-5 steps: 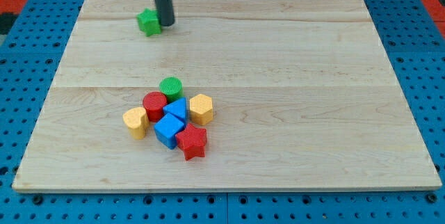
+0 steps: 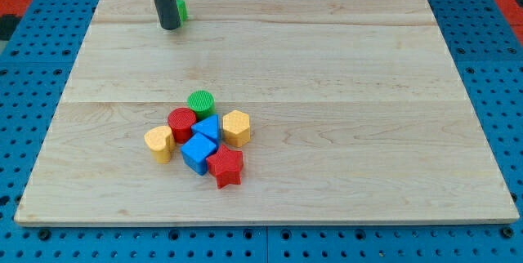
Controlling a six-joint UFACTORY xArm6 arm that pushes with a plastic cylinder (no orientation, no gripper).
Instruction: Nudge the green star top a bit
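Observation:
The green star [image 2: 181,9] lies near the board's top left and is mostly hidden behind my dark rod; only its right edge shows. My tip [image 2: 170,27] rests on the board just below and left of the star, touching or very close to it.
A cluster sits left of the board's centre: a green cylinder [image 2: 200,102], a red cylinder [image 2: 181,122], a blue triangle [image 2: 209,128], a yellow hexagon [image 2: 236,127], a yellow block [image 2: 159,142], a blue block [image 2: 197,153] and a red star [image 2: 226,167]. The wooden board [image 2: 343,91] lies on a blue pegboard.
The green star has moved up towards the view's top. My rod has shifted left and slightly up, from the star's right side to in front of it.

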